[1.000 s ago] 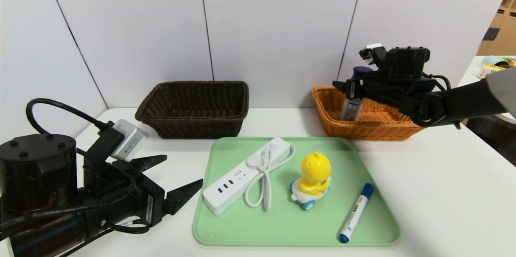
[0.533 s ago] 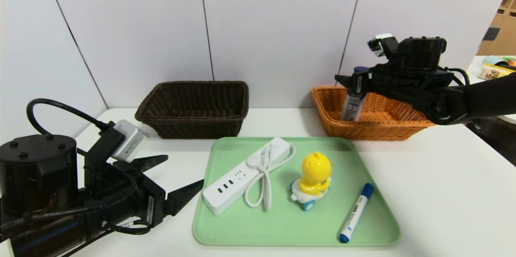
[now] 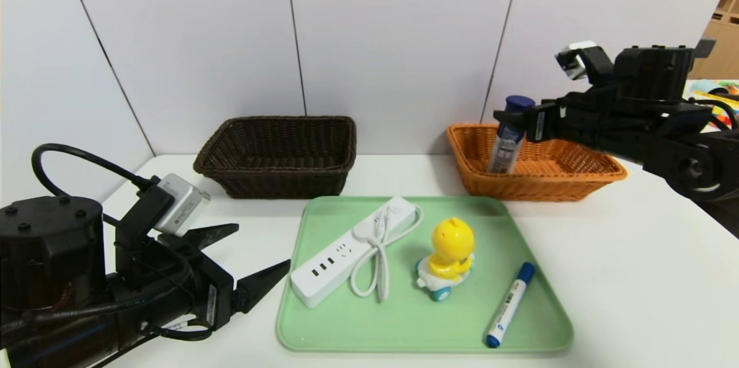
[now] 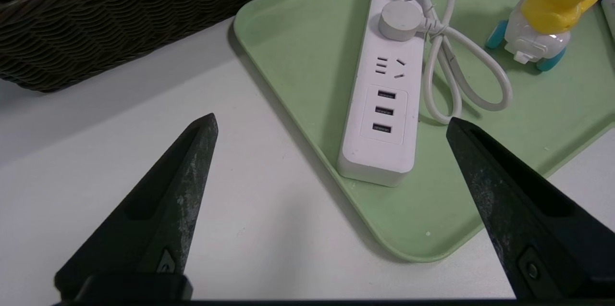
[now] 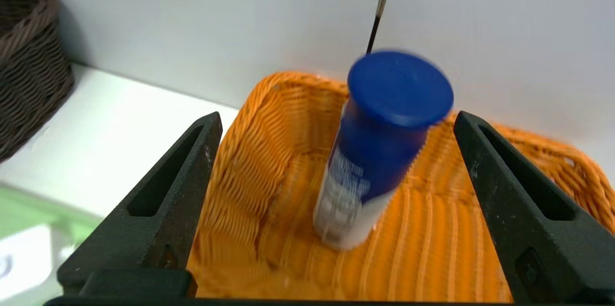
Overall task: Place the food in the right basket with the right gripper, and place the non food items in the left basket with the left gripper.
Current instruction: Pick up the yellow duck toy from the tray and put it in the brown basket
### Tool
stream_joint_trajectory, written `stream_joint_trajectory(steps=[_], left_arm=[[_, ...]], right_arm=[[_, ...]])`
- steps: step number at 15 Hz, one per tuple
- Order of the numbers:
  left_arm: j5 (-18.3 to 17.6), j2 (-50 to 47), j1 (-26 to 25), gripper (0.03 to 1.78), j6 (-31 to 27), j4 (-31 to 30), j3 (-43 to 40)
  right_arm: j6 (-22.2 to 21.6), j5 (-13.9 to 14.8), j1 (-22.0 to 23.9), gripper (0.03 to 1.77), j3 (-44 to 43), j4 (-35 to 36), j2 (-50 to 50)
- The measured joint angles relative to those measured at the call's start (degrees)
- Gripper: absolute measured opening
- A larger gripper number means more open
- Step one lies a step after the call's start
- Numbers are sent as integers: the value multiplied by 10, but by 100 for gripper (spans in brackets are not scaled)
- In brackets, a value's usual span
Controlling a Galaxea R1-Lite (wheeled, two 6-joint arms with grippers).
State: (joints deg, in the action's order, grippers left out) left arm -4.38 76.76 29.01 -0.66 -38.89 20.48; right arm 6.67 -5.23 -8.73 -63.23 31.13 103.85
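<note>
Orange-tan wicker, shallow and flared: the right basket [image 3: 540,174] at the table's far right in the head view, with the food [image 3: 508,136], a slim blue-capped can, standing inside near its left end, tilted slightly. Just beside the can's cap, the right gripper [image 3: 522,119], black fingers spread, nothing held. Dark brown weave for the left basket [image 3: 277,154], far left of centre. On a smooth mint-green tray [image 3: 404,322] with rounded corners: a white power strip [image 3: 340,255] with looped cord, a glossy yellow duck toy [image 3: 447,261] on wheels, a blue-capped marker [image 3: 511,304]. Near left, the left gripper [image 3: 254,258], parked low, fingers parted. From the left wrist: 2 matte black pointed fingers [image 4: 168,219] wide apart over the white table [image 4: 120,118], the strip's 3 USB ports facing up. From the right wrist: 2 fingers [image 5: 158,210] flanking the can without contact, ribbed orange weave beneath.
</note>
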Motion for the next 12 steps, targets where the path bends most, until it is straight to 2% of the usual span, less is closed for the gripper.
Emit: stream_joint_trajectory(steps=[8,12], left_arm=[[0,-17,1,169,0,1,-9],[0,-25,5,169,-1,1,-10]], right_arm=[[0,-4,-4,169,155,-2,-187],[-2,0,-31,169,243,-13,-285]])
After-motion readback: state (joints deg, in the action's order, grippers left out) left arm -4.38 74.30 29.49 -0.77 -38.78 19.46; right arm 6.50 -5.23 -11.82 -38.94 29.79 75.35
